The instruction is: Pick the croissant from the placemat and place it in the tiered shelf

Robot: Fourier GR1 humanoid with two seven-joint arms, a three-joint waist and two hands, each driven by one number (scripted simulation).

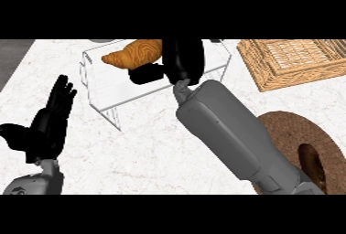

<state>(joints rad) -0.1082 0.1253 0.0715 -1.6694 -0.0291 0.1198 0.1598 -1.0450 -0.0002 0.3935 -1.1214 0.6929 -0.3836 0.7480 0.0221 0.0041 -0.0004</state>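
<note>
Right hand [177,64] reaches toward the table's far edge, fingers curled; left hand [47,121] rests open near the left edge.

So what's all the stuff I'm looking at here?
Croissant: one, golden brown, over the shelf's top, held by the right hand.
Shelf: one, clear, upper middle of the counter.
Basket: one, tan wicker, upper right.
Placemat: one, round, brown woven, lower right, partly under the right forearm.
Counter: one, white marble.
Left hand: black, open, fingers up, resting at the left.
Right hand: black, curled on the croissant above the shelf.
Forearms: two, grey, coming in from the lower edge.
</note>
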